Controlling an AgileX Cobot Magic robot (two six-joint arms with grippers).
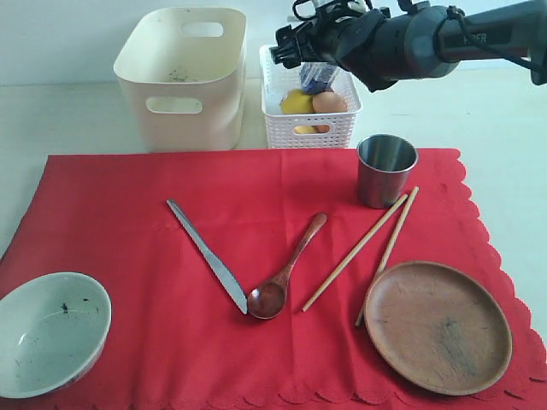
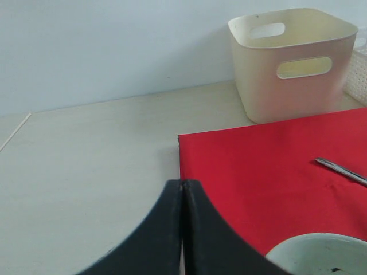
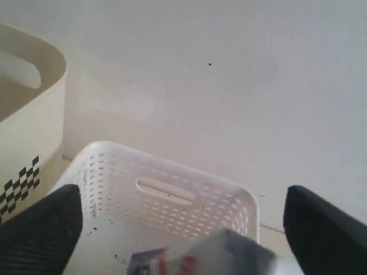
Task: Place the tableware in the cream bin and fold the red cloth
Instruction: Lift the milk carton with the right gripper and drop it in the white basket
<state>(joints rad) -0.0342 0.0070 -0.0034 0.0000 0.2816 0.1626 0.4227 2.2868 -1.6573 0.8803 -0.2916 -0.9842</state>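
Observation:
The red cloth (image 1: 256,213) lies flat with the tableware on it: a pale bowl (image 1: 47,333) at the front left, a knife (image 1: 209,256), a wooden spoon (image 1: 286,273), chopsticks (image 1: 359,248), a steel cup (image 1: 385,171) and a brown plate (image 1: 436,329). Behind the cloth stands the cream bin (image 1: 184,81), with nothing showing inside. My right gripper (image 1: 291,43) hovers open over the white basket, its fingers (image 3: 40,229) spread wide. My left gripper (image 2: 182,183) is shut on nothing, well above the table by the cloth's (image 2: 258,172) left edge, near the bowl (image 2: 321,255).
A white perforated basket (image 1: 308,128) beside the cream bin holds a lemon (image 1: 297,102), an egg (image 1: 329,102) and a small carton (image 3: 206,255). The carton is blurred below the right jaws and touches neither finger. A pale wall rises behind both bins.

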